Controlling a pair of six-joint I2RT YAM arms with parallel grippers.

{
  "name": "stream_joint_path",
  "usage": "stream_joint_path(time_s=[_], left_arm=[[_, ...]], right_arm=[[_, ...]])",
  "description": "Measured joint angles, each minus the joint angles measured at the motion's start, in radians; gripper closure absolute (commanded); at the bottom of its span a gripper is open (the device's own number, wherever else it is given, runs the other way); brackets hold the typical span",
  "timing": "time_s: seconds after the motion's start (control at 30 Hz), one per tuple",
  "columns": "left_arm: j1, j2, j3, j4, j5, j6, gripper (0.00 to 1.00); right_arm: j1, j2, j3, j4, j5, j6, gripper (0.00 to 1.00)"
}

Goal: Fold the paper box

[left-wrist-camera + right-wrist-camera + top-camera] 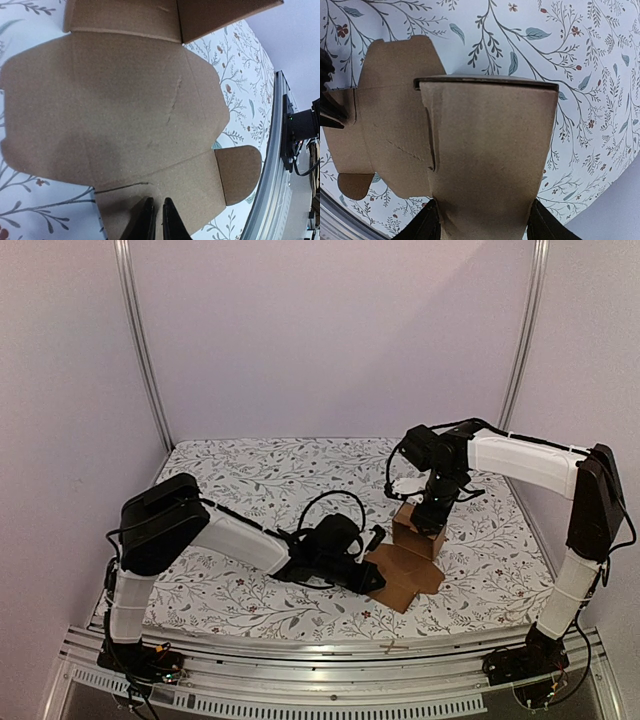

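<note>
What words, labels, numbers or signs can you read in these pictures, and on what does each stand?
None can be read. The paper box is plain brown cardboard with no print, and the cloth under it bears only a leaf and flower pattern.

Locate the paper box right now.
In the top view the paper box sits right of centre on the floral cloth, its raised part gripped by the right claw, the left claw pressing on its left flap.

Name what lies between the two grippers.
Only the paper box: its flat panels span from the left gripper to the right gripper, clearest in the right wrist view.
</note>
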Motion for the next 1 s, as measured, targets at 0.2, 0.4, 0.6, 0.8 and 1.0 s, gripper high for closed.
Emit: stream_joint_path(time_s=[0.2, 0.4, 0.6, 0.8, 1.0], left_arm=[[-0.006, -0.045, -0.037, -0.005, -0.056, 0.032, 0.68], [-0.014, -0.304, -0.170, -0.066, -0.331, 0.096, 0.51], [-0.051, -0.525, -0.208, -0.111, -0.656, 0.058, 0.50], [-0.119, -0.552, -0.245, -0.333, -0.960, -0.055, 0.20], [-0.183, -0.513, -0.177, -0.550, -1.154, -0.142, 0.17]], right_arm=[[-0.009, 0.000, 0.000, 0.000, 0.002, 0.003, 0.43], [-0.089, 0.000, -0.007, 0.003, -0.053, 0.030, 0.37], [-0.250, 0.000, -0.047, 0.002, -0.159, 0.077, 0.32], [-0.427, 0.002, -0.124, -0.011, -0.304, 0.098, 0.29], [-0.564, 0.003, -0.141, -0.047, -0.424, 0.090, 0.28]])
